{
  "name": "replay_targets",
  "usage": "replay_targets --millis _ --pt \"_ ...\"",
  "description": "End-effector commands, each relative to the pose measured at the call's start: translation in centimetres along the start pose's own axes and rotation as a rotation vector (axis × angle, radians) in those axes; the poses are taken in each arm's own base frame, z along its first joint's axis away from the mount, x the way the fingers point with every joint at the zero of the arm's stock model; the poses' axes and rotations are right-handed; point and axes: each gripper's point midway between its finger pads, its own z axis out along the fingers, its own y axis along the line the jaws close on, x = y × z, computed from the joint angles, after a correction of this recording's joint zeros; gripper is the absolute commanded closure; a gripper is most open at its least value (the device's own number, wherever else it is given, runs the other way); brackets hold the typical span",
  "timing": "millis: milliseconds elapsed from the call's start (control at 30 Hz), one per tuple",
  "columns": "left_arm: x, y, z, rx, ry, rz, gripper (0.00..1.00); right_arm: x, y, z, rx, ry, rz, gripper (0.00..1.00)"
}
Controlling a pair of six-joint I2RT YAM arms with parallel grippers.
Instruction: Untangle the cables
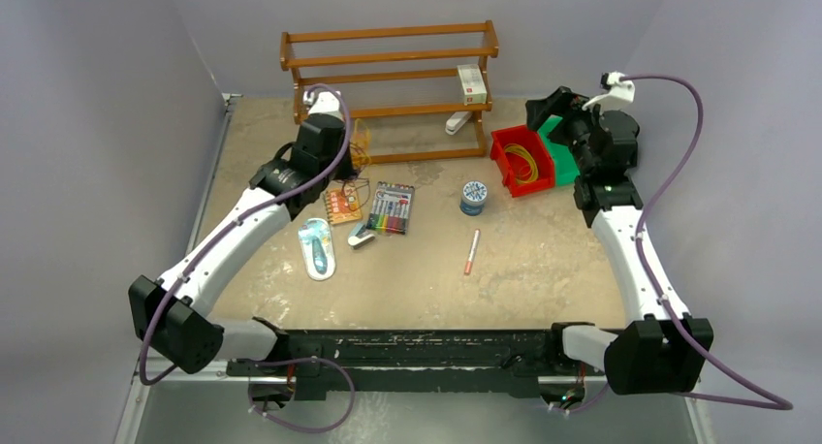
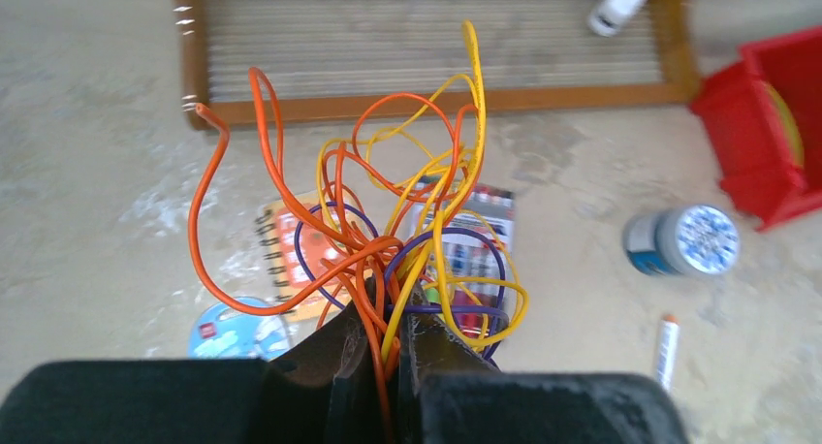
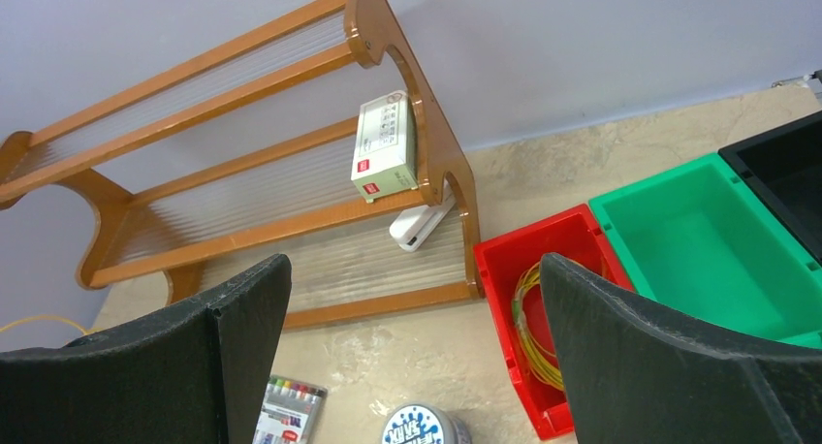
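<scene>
Left gripper has the tangle, looks like the pull-apart step
It's clamped shut on the cables, loops fanning out ahead of it. Right gripper gapes wide, empty; next it probably needs to reach over and tease one loop free.

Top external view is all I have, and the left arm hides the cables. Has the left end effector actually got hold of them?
Observer: Yes. In the left wrist view the left end effector is shut on the cables, pinching the bundle at one end.
Operator: Which colours are in that pinch?
Observer: Orange and yellow strands run between the fingers; purple loops cross them right at the tips.
Operator: And the right end effector?
Observer: Its wrist view shows the right end effector wide open and empty, facing the wooden rack and the red bin.
</scene>
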Motion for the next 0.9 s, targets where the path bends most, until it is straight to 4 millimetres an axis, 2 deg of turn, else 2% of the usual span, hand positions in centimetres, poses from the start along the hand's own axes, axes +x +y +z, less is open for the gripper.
replay_targets --millis 0,167,267,367,533,633,767,867 --pt "-3.7 -4.4 -4.0 0.153 -0.100 0.036 1.00 -2.4 1.3 -1.2 -0.047 -0.078 0.012 0.01" --pt "-4.7 -8.3 -6.4 0.266 -0.122 0.090 1.00 -2.3 1.2 -1.7 -0.038 -0.088 0.012 0.01" --pt "-4.9 -10.1 -7.1 0.328 -0.122 0.113 1.00 -1.9 0.8 -2.0 -0.025 -0.086 0.020 0.01" --pt "-4.3 -12.1 -7.5 0.388 -0.109 0.140 1.00 -1.6 0.5 -2.3 -0.014 -0.086 0.022 0.01" --pt "-1.2 -14.7 -7.1 0.466 -0.051 0.183 1.00 -1.1 -0.1 -2.7 0.014 -0.082 0.029 0.01" --pt "0.7 -16.2 -6.5 0.519 -0.022 0.181 1.00 1.0 -1.0 -2.9 0.034 -0.044 0.046 0.02" --pt "3.3 -17.9 -5.9 0.575 0.023 0.181 1.00 2.2 -1.6 -3.3 0.039 -0.039 0.035 0.02" --pt "5.4 -18.1 -4.7 0.580 0.050 0.166 1.00 3.2 -1.6 -3.3 0.022 -0.013 0.021 0.01"
